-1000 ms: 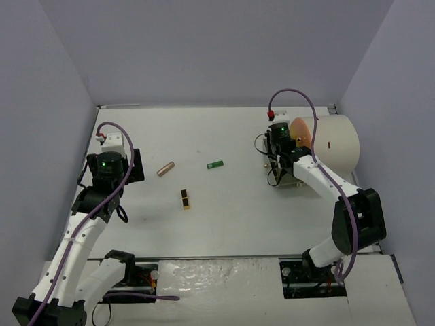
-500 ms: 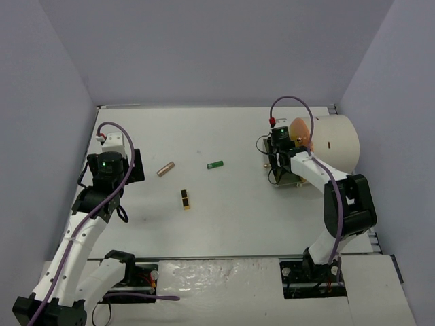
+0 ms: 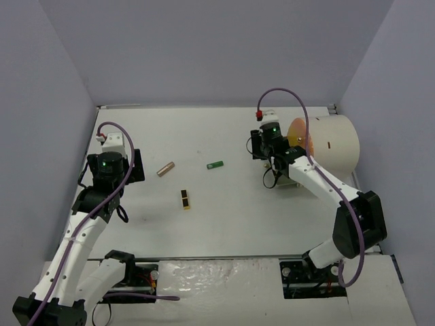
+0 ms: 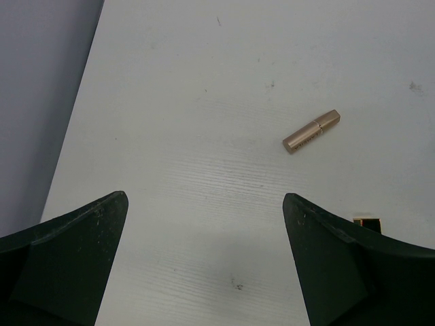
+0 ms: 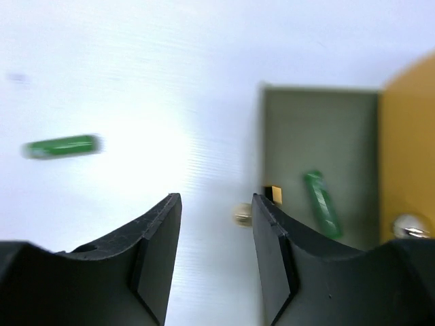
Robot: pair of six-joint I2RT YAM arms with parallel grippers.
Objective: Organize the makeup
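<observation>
Tubes and one lipstick lie loose on the desk (image 3: 224,129), well apart from each other: a rose tube (image 4: 311,132) to the left, a green tube (image 3: 215,164) nearer the middle, and a black-gold lipstick (image 3: 185,198) closer to the arms. A second green tube (image 5: 321,202) lies in the open drawer (image 5: 319,115) of the cream drum (image 3: 336,146) at the right.

The left pincer (image 4: 204,197) hangs above bare desk with its fingers spread wide and nothing between them, the rose tube ahead of it. The right pincer (image 5: 215,198) hovers between the drawer and the loose green tube, its fingers parted by a narrow gap and empty. That view is blurred.

These pieces look light, stiff and smooth-skinned, so they will likely roll or squirt out of a poor pinch. The best hold is probably across the short width at mid-length, fingers square to the long axis and lowered until the tips nearly touch the desk. The lipstick looks squarer and should sit steadier, though its cap may pull off if taken by the end.
</observation>
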